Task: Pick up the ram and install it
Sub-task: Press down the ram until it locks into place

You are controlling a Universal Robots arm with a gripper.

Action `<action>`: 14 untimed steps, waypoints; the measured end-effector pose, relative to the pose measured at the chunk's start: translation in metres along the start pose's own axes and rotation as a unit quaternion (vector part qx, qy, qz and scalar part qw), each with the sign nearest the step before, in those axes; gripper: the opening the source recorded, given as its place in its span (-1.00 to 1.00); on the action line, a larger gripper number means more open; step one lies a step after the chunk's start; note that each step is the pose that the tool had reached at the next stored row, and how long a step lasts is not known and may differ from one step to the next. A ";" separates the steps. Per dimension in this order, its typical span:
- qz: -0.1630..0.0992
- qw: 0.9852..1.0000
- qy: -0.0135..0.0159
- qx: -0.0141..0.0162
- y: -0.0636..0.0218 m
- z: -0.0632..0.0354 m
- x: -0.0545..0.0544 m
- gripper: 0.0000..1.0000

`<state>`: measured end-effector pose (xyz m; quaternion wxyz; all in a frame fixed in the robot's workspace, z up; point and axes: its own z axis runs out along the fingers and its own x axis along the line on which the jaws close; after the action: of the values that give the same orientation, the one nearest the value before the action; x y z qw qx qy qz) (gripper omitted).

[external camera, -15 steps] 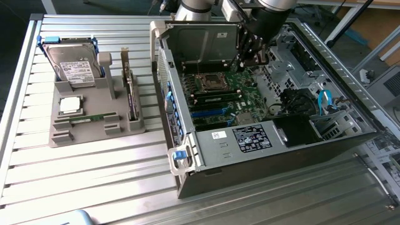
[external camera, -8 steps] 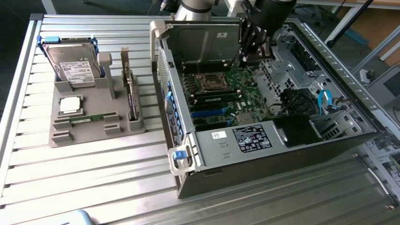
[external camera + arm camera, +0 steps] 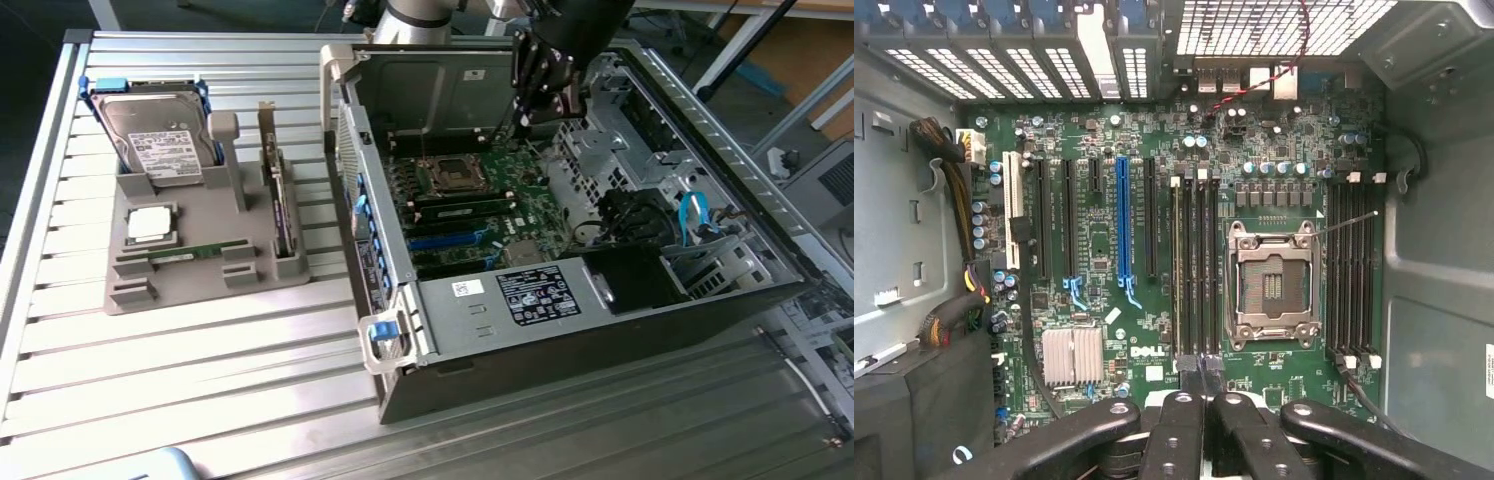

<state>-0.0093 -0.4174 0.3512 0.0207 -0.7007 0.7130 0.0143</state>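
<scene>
Ribbed aluminium makes up the surface (image 3: 200, 380), which carries an open desktop computer case (image 3: 561, 330) lying on its side. The tool (image 3: 541, 110) hangs inside the case, over the green motherboard (image 3: 1104, 250). Outside the case and well apart from the tool sits a grey parts tray (image 3: 174, 290). It holds a hard drive (image 3: 154, 140) standing at the back, an expansion card (image 3: 278, 200) on edge, a square silver CPU chip (image 3: 150, 225), and the ram (image 3: 198, 251).

The ram is a thin green stick lying along a slot at the tray's front, nowhere near the tool. In the wrist view the tool's black fingertips (image 3: 1201, 375) are pressed together, with no object visible between them. They hover just over one end of a bank of long memory slots (image 3: 1194, 270), with the empty CPU socket (image 3: 1271, 285) just beside that bank. I cannot tell whether any of those slots already holds a stick.

By its looks the ram should be very light and stiff, but brittle. It would not tolerate bending or twisting, and its chips and contact edge are best left untouched. The safest hold is probably across the two flat faces near the middle of the top edge, keeping it square so that it meets a slot evenly.
</scene>
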 end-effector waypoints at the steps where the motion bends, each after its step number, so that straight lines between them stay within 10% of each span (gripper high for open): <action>1: 0.000 1.000 0.000 0.000 0.0000 0.0000 0.000 -0.79; 14: 0.010 1.000 0.000 0.000 0.0000 0.0000 0.000 -0.79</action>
<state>-0.0092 -0.4174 0.3512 0.0208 -0.6939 0.7197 0.0141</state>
